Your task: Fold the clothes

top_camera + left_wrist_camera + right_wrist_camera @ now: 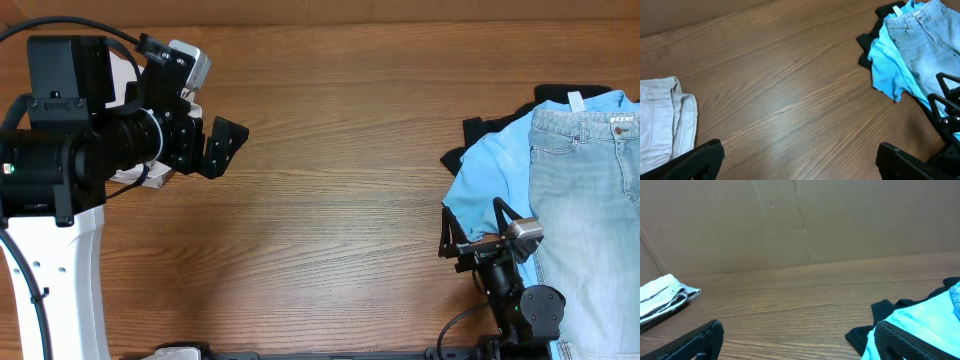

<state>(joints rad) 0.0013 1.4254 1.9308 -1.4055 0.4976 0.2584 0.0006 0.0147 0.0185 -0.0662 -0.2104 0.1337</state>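
The clothes, a pair of light beige shorts (662, 122), lie folded in a small stack at the table's left side. They also show at the far left of the right wrist view (662, 296). From overhead, only pale bits of the shorts (148, 178) show beneath my raised left arm. My left gripper (213, 150) hangs open above bare wood just right of them, and nothing lies between its jaws (800, 152). At the right front, my right gripper (472, 224) is open and empty (797, 330), low beside the garment pile.
A pile lies at the right edge: light blue jeans (590, 190) on top, a sky-blue shirt (485, 170) under them and a black garment (478, 130) underneath. A cardboard wall (790, 225) stands behind the wooden table (340, 200).
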